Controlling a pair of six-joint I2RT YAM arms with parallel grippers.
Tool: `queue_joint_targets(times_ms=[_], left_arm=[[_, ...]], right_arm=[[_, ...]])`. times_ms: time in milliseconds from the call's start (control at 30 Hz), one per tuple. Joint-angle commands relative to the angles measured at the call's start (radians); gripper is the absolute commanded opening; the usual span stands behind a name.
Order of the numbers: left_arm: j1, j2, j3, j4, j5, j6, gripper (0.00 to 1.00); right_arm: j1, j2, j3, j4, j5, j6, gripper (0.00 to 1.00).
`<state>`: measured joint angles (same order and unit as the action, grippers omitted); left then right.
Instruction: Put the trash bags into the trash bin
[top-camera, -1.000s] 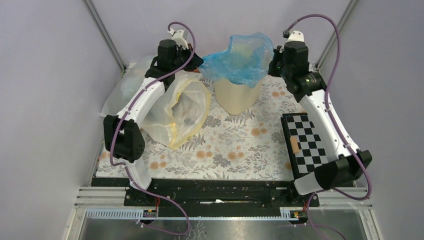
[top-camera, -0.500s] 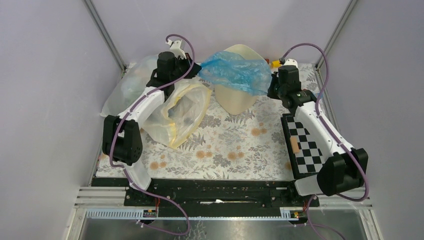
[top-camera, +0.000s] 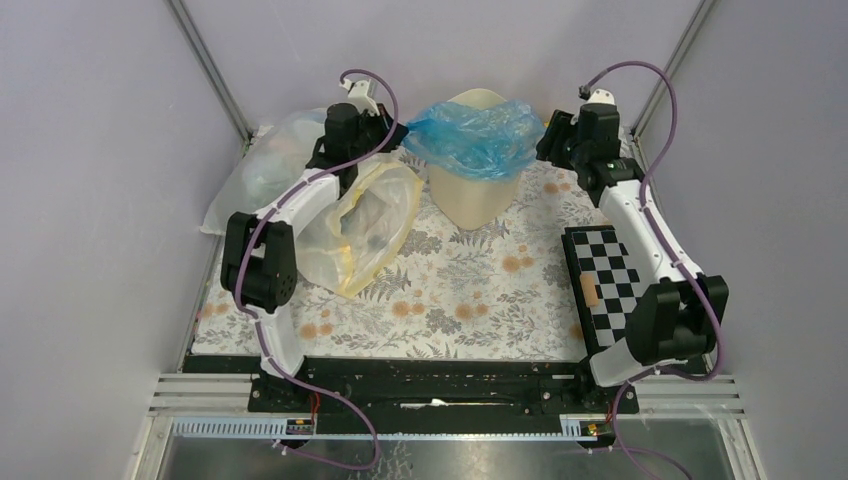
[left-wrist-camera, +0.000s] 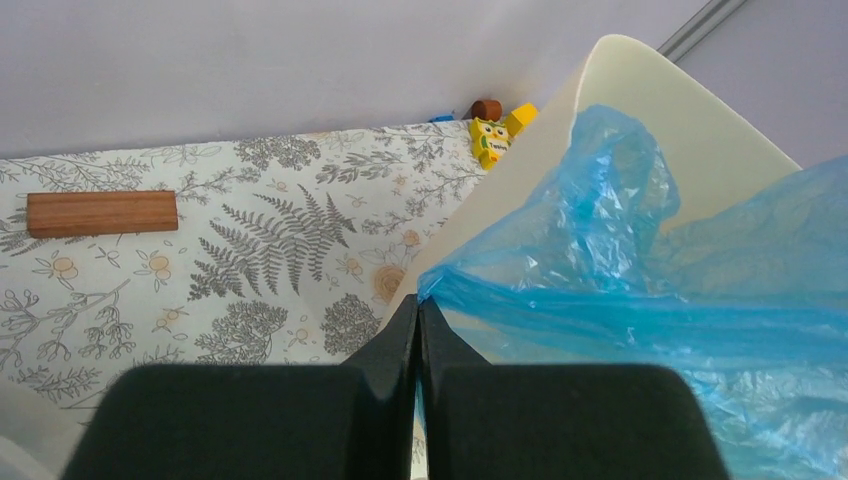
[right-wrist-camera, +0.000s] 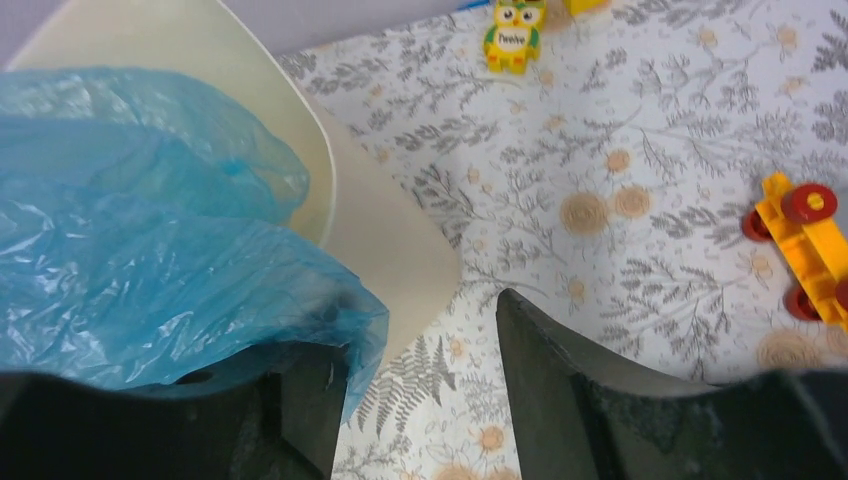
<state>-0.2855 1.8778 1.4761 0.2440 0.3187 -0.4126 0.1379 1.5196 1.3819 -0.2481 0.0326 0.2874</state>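
The cream trash bin (top-camera: 470, 195) stands at the back middle of the table. A crinkly light-blue trash bag (top-camera: 480, 135) lies stretched across the bin's mouth and front rim. My left gripper (top-camera: 397, 130) is shut on the bag's left edge; in the left wrist view the fingertips (left-wrist-camera: 418, 305) pinch the blue plastic (left-wrist-camera: 650, 290) beside the bin's rim (left-wrist-camera: 640, 80). My right gripper (top-camera: 550, 140) stands open at the bin's right side. In the right wrist view the bag (right-wrist-camera: 150, 270) drapes loosely over one finger (right-wrist-camera: 310, 390), and the gap between the jaws (right-wrist-camera: 420, 350) shows only tablecloth.
A large clear and pale-yellow bag (top-camera: 360, 215) lies left of the bin under the left arm. A checkerboard (top-camera: 610, 285) sits at the right. A wooden block (left-wrist-camera: 100, 212), an owl toy (right-wrist-camera: 512, 40) and a yellow toy car (right-wrist-camera: 805, 240) lie near the back.
The bag came down from above the bin onto its mouth. The right gripper opened, let go of the bag's right edge and drew back slightly. The left gripper stayed shut on the bag.
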Motion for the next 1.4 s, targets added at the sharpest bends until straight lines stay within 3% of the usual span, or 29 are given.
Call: queue_joint_targets(times_ms=[0, 400, 433, 467, 500, 700, 900, 1133, 1367], left_arm=[[0.010, 0.031, 0.093, 0.058, -0.016, -0.001, 0.00], [0.015, 0.160, 0.220, 0.054, 0.110, -0.001, 0.00], [0.015, 0.172, 0.230, 0.054, 0.123, -0.084, 0.00], [0.016, 0.184, 0.242, 0.052, 0.135, -0.155, 0.16], [0.016, 0.196, 0.253, 0.047, 0.148, -0.170, 0.19], [0.017, 0.289, 0.336, 0.077, 0.294, -0.244, 0.20], [0.017, 0.359, 0.371, 0.228, 0.494, -0.367, 0.19], [0.013, 0.355, 0.355, 0.313, 0.654, -0.449, 0.19], [-0.011, 0.267, 0.220, 0.327, 0.686, -0.459, 0.18]], right_arm=[[-0.033, 0.058, 0.098, 0.046, -0.059, -0.023, 0.61], [-0.117, 0.188, 0.186, 0.087, -0.295, 0.007, 0.63], [-0.129, 0.203, 0.196, 0.089, -0.332, 0.024, 0.62], [-0.131, 0.218, 0.207, 0.093, -0.372, 0.037, 0.60], [-0.161, 0.234, 0.218, 0.102, -0.410, 0.051, 0.59], [-0.190, 0.310, 0.212, 0.190, -0.668, 0.098, 0.51], [-0.190, 0.302, 0.102, 0.433, -0.921, 0.164, 0.49], [-0.187, 0.252, 0.036, 0.502, -1.005, 0.178, 0.47], [-0.160, 0.071, -0.221, 0.552, -0.888, 0.273, 0.44]])
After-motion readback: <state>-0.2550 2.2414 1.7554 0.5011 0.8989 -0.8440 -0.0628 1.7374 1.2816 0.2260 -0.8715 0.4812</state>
